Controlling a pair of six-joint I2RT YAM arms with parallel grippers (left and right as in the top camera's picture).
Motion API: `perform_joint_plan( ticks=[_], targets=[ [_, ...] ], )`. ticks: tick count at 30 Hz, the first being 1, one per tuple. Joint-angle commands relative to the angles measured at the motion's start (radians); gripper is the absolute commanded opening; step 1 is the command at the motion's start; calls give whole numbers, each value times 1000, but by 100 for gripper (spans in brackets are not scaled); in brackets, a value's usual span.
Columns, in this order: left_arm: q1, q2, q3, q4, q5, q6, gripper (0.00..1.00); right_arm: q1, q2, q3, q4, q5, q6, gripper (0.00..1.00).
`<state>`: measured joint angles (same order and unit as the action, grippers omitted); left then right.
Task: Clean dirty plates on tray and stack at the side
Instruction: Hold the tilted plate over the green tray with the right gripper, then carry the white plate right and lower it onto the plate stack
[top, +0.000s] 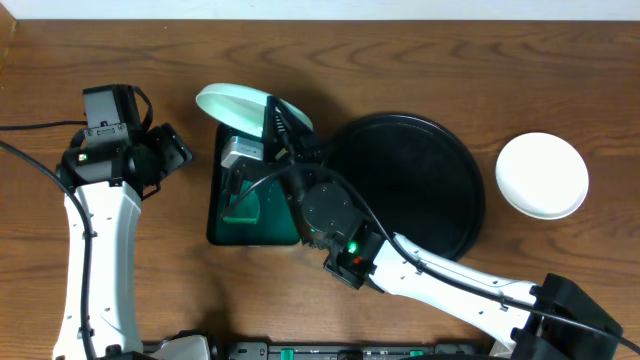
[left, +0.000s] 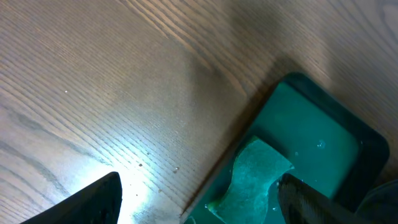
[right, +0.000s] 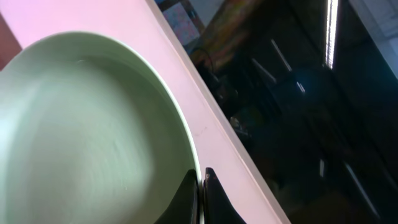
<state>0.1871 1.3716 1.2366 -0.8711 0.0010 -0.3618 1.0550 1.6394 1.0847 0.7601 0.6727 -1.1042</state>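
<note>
My right gripper (top: 277, 122) is shut on the rim of a pale mint plate (top: 235, 106), holding it tilted above the far end of the small green tray (top: 218, 215). In the right wrist view the fingertips (right: 200, 182) pinch the plate (right: 81, 137) at its edge. The large round black tray (top: 405, 185) lies to the right with nothing on it. A white plate (top: 542, 175) rests on the table at the far right. My left gripper (top: 176, 150) stands open to the left of the green tray, and in its own view the gripper (left: 199, 202) holds nothing.
A pale green sponge-like pad (left: 252, 177) lies inside the green tray (left: 323, 140), seen from above as a lighter patch (top: 240, 207). My right arm (top: 430, 275) crosses the table's front right. Bare wood (left: 112, 93) lies left of the green tray.
</note>
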Motion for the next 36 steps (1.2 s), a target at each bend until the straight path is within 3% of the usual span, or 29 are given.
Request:
perform_joint_plan(
  ticks=[1,5,13,20,29,32,36],
  targets=[
    [4,-3,12,-3,-2,6,80,-2,2,18,3,26,56,1],
    [4,-3,12,-3,-2,6,80,-3,2,18,24,61,10,1],
    [4,-3,12,-3,-2,6,80,-11,2,18,-34,76,249,1],
    [4,-3,12,-3,-2,6,80,-52,2,18,-229,120,737,1],
    [4,-3,12,-3,-2,6,80,-156,2,18,-692,89,1495,1],
    [4,-3,12,-3,-2,6,80,-195,2,18,-773,9,1592,1],
    [4,-3,12,-3,-2,6,80,-249,-2,18,-806,-98,1610,1]
  ],
)
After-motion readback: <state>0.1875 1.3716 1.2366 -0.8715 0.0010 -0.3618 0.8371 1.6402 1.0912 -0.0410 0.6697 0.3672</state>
